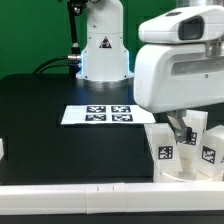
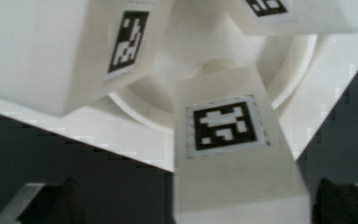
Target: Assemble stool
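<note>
Exterior view: gripper (image 1: 183,133) at lower right of frame, jaws apart, above chunky white tagged stool legs (image 1: 165,150). Wrist cam: smooth round seat (image 2: 176,90) behind leg.

Tagged white leg (image 2: 229,140) is seen close up, standing up from the round seat (image 2: 158,95); two more tagged legs (image 2: 123,45) stand beyond. Jaws stand spread.

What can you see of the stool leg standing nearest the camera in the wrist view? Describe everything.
The stool leg looks like chunky white plastic, a broad flat-faced bar carrying one black-and-white square tag on its face. It stands up from the round white seat, other tagged legs beyond. The open hand hovers above it, its dark fingers either side, not visibly touching.
</note>
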`<control>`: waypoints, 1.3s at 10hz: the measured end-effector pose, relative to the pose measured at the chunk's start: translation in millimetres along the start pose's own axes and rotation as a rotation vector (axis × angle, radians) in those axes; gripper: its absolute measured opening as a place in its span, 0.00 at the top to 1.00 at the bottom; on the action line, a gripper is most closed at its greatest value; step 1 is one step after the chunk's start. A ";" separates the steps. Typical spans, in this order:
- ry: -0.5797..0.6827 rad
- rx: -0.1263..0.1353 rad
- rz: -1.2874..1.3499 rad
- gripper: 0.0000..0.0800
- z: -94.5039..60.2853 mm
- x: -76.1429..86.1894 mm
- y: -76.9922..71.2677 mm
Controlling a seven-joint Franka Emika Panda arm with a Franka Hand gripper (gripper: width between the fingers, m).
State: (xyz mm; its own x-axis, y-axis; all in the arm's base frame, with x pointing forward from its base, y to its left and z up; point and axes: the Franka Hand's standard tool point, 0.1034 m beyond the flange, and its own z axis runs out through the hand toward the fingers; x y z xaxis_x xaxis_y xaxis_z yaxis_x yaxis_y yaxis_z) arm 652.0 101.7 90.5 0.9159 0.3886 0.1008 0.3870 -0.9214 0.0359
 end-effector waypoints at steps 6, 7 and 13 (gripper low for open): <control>-0.002 -0.014 0.115 0.46 4.7 7.3 -9.9; -0.001 -0.014 0.185 0.59 4.7 7.3 -9.8; 0.031 -0.040 0.980 0.59 5.6 -0.1 3.7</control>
State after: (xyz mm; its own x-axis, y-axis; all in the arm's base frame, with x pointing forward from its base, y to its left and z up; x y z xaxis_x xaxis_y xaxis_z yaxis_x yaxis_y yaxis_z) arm 653.9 98.2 85.1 0.8260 -0.5484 0.1303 -0.5478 -0.8355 -0.0439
